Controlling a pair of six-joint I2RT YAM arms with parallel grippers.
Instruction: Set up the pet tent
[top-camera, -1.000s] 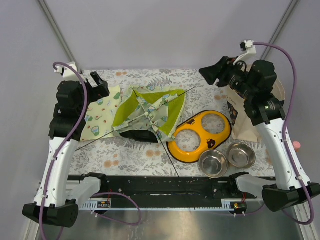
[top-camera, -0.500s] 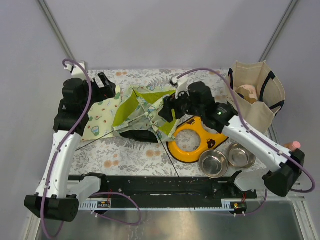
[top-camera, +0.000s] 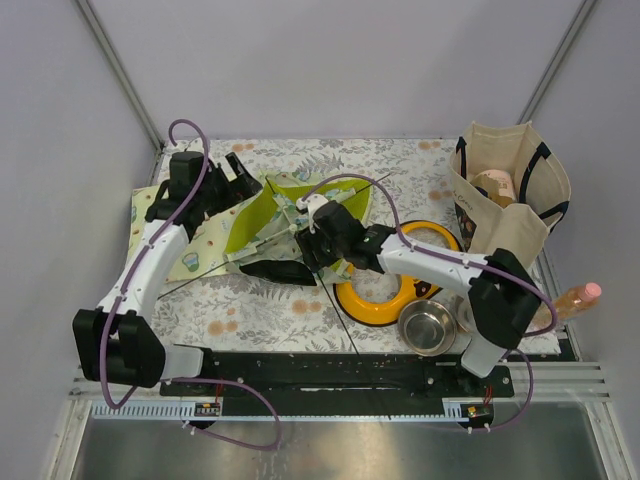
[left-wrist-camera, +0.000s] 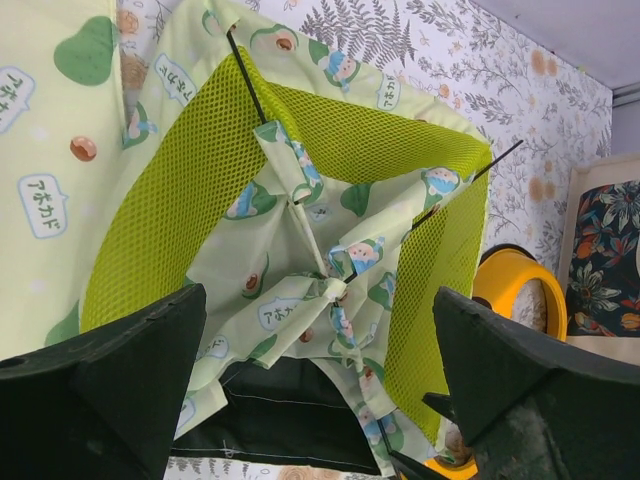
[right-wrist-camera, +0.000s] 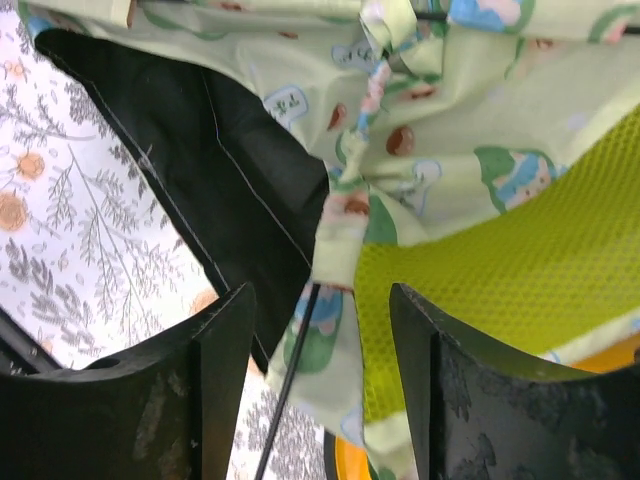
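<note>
The pet tent (top-camera: 285, 222) lies collapsed on the table, avocado-print fabric with lime mesh panels, thin black poles and a black underside. It fills the left wrist view (left-wrist-camera: 330, 230) and the right wrist view (right-wrist-camera: 450, 170). My left gripper (top-camera: 243, 177) is open at the tent's far left corner, above the fabric. My right gripper (top-camera: 310, 250) is open over the tent's near right edge, its fingers either side of a fabric corner and a black pole (right-wrist-camera: 290, 390), not closed on them.
A flat avocado-print mat (top-camera: 195, 240) lies left of the tent. An orange feeder (top-camera: 375, 295) sits right of it, with a steel bowl (top-camera: 427, 327) in front. A tote bag (top-camera: 505, 195) stands at the back right. A bottle (top-camera: 572, 300) stands at the right edge.
My right arm swung from the back right across to the tent and lowered over its near right edge. My left gripper moved right and forward to the tent's far left corner.
</note>
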